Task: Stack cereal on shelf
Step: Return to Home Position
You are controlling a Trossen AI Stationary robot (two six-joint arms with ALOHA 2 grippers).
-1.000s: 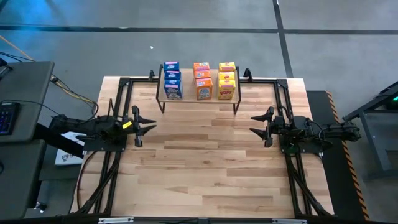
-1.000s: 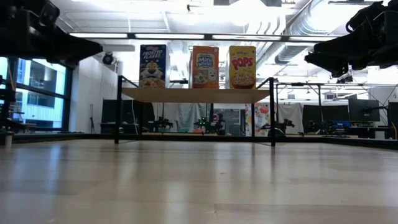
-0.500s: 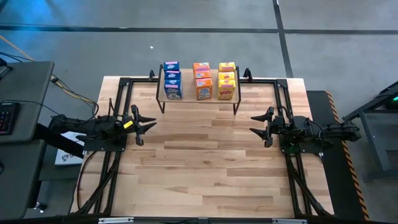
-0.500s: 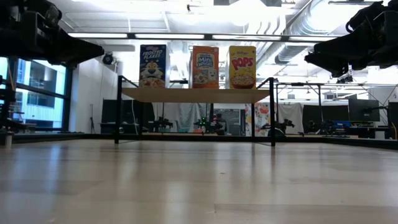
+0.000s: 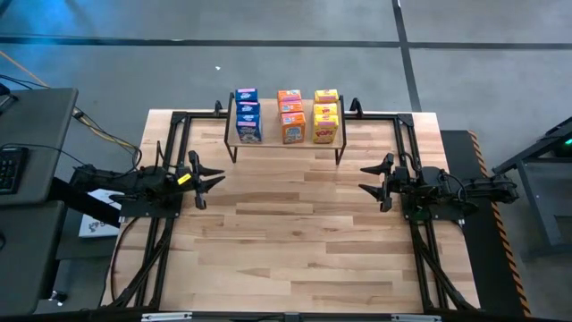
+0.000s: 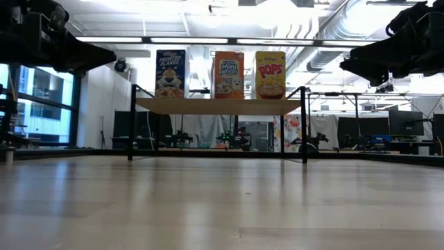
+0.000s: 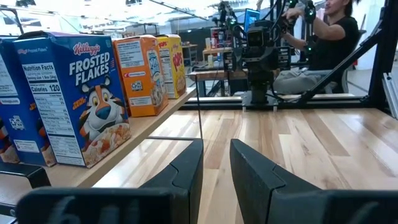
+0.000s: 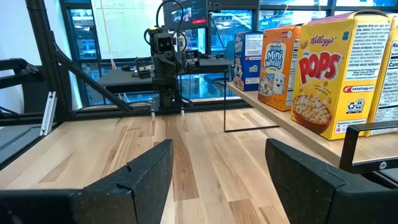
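The shelf (image 5: 273,136) stands on thin dark legs at the middle of the table's far edge. Its wood plank (image 6: 218,105) carries the cereal in three rows. The blue boxes (image 5: 247,114) are toward the left, the orange boxes (image 5: 290,116) in the middle and the yellow boxes (image 5: 325,116) toward the right. All stand upright on their bases. My left gripper (image 5: 219,179) hovers over the table's left part, open by a narrow gap (image 7: 216,146). My right gripper (image 5: 365,178) hovers over the right part, partly open (image 8: 217,149). Both point at each other and hold nothing.
Bare wood tabletop (image 5: 295,233) lies between and in front of the grippers. Dark arm-mount rails (image 5: 170,134) run along the left, right and far edges. A seated person (image 7: 323,37) shows beyond the table's right side. A desk with a keyboard (image 5: 9,170) stands to the left.
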